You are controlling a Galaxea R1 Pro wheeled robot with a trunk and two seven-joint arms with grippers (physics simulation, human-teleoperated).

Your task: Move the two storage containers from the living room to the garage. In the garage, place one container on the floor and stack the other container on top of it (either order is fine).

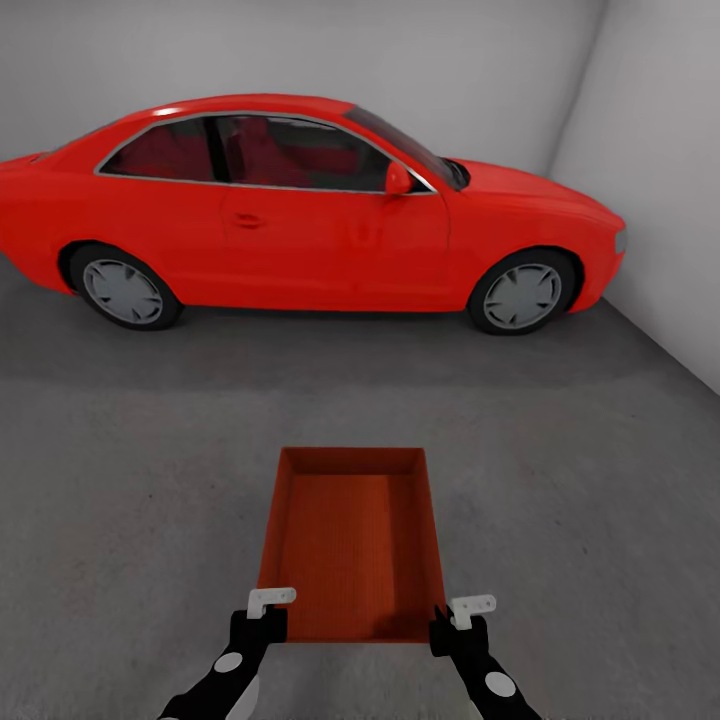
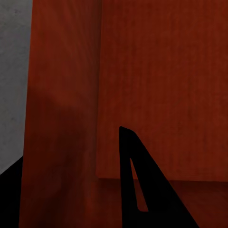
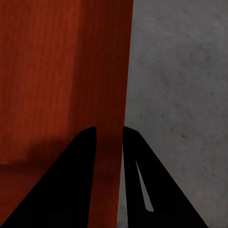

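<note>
At the near edge of the head view, the left gripper (image 1: 262, 612) and the right gripper (image 1: 462, 618) are seen at the two near corners of one container (image 1: 352, 540), each on a black arm reaching up from below. The container is orange-red, open-topped and empty, with its long sides running away from the robot. It is held or set low over the floor (image 1: 560, 520); whether it touches the floor cannot be told. In the right wrist view, the thin side wall of the container (image 3: 110, 95) is seen between the two dark fingers (image 3: 71, 185), and the jaws are clenched on that wall, with grey floor (image 3: 180, 95) beside it. In the left wrist view, one dark finger (image 2: 142, 190) lies inside the container (image 2: 161, 85), against the side wall, and a second dark shape is seen outside that wall; the jaws appear to be grasping the wall, though the contact itself is in shadow. Beyond the container, bare dark grey concrete stretches away. Farther off, a red car (image 1: 300, 215) is parked side-on, nose to the right, well apart from the container. Behind it stand the white-grey walls (image 1: 660, 150) of the garage.
</note>
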